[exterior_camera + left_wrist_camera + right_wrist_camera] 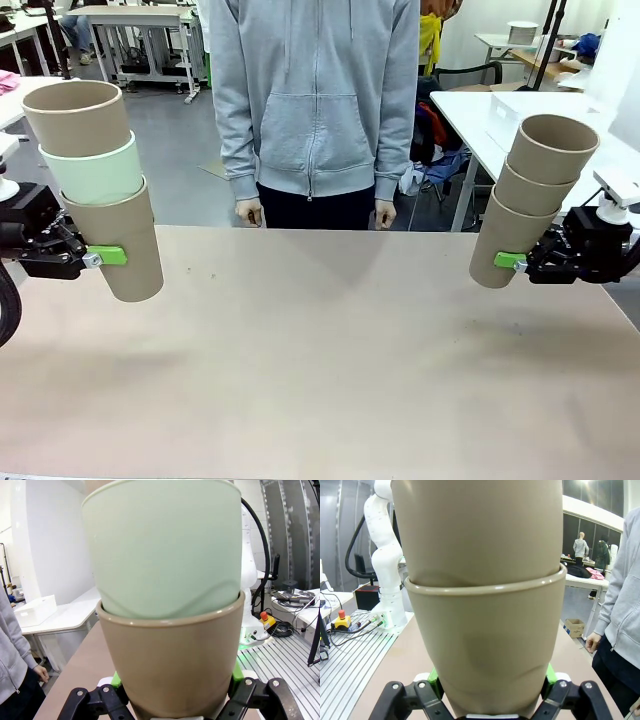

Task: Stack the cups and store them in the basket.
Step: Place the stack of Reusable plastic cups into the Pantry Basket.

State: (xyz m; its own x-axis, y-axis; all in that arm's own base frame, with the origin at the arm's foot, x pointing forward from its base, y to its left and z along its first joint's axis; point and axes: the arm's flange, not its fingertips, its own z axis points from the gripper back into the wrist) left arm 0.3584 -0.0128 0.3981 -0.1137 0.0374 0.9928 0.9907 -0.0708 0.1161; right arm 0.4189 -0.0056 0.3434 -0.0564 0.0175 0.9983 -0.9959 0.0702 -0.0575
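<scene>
Front view first. Got the left fingers [105, 256] clamped on the bottom brown cup of the left stack [100, 190], with a mint cup [95, 168] nested just above the fingers and one more brown on top. Same deal with the right fingers [510, 260]: squeezed tight on the bottom cup of the right stack [530, 200], three brown ones. Both stacks held clear above the surface [320, 350], well apart, tilted with mouths leaning back toward the arm behind the fingers. Person [315, 100] standing beyond, hands down, touching nothing.

Looks like merging the two stacks is the step now, then off to the basket. Tips for doing it well:

- Bring one stack upright, mouth up, and hold it steady.
- Swing the other above it, line up base over rim, then lower straight down along the axis.
- Don't come in tilted, or expect a jammed rim or a crushed wall.
- Go easy on the squeeze. Judging by the right wrist view, paper possibly a touch dimpled just above the fingers.
- Let go only once nested snug.
</scene>
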